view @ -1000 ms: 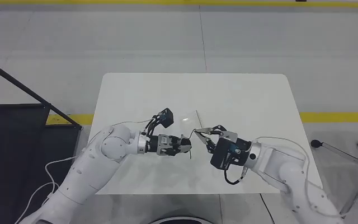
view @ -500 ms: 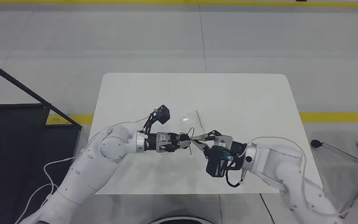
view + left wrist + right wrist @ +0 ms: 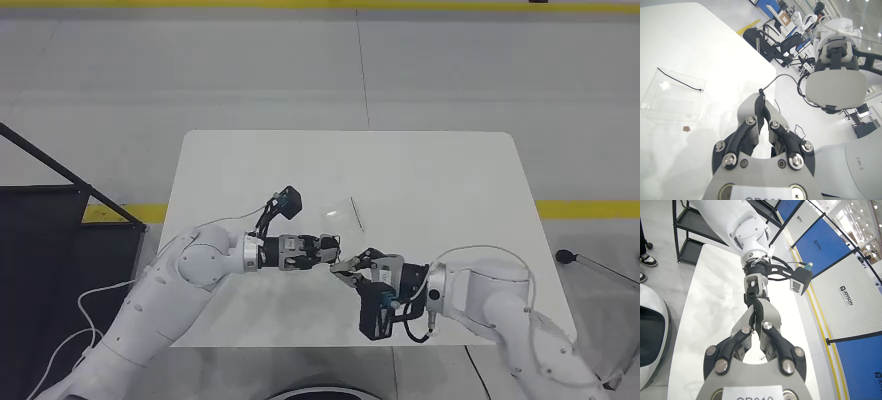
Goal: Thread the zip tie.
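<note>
Zip tie (image 3: pixel 772 81) gripped near its head by the clenched left gripper (image 3: pixel 760 95), its thin strap arching through the air toward the right gripper (image 3: pixel 755 310), whose fingers are likewise pressed together on it. The two sets of fingertips nearly meet above the white table (image 3: pixel 450 170). A second black tie (image 3: pixel 677 81) lies across a clear tray (image 3: pixel 674 106) farther in on the table
</note>
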